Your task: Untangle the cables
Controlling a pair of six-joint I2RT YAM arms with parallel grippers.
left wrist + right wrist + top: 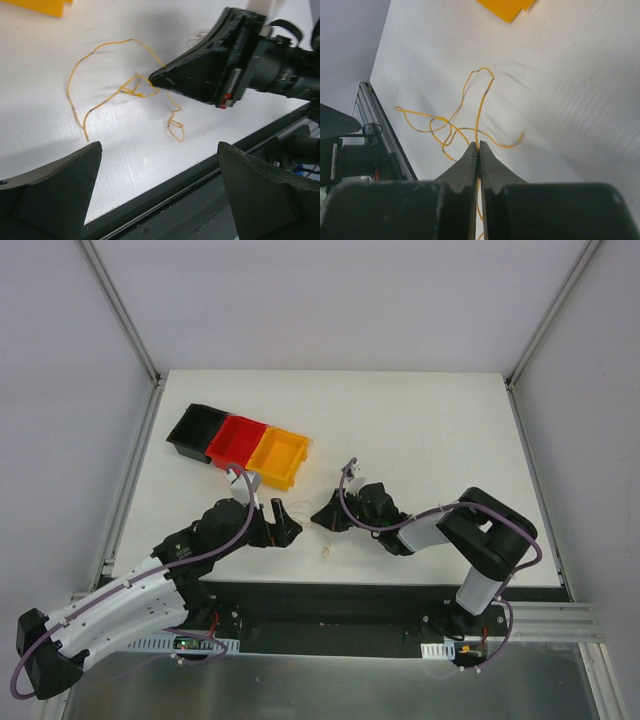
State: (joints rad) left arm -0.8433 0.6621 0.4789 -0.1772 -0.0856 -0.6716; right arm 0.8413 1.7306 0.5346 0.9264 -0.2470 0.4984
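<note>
**Item: orange wire tangle, held at one strand by the right gripper**

1. My right gripper (478, 146): jaws pressed fully together, tips pinching a single orange strand of the cables (479, 117) just near of the knot. I judge this hold is meant to anchor or draw out one strand while the rest stays loose.

2. The cables: thin orange wire lying on the white table (420, 430), between my two grippers at mid-table, near side. Loops fan out to the far side and the left of the pinch, crossing one another at a small knot beside the tips. One free end trails left and one curls right.

3. My left gripper (159, 147): spread wide and holding nothing, set just left of the tangle and facing it. I judge it is placed to take a second strand and pull against the right.

4. A pale curl (327, 553): lies apart, nearer the table's front edge. I cannot tell if it belongs to the tangle.

5. Black bin (192, 430), red bin (236, 440), yellow bin (278, 458): a row at far left, clear of the work.
</note>
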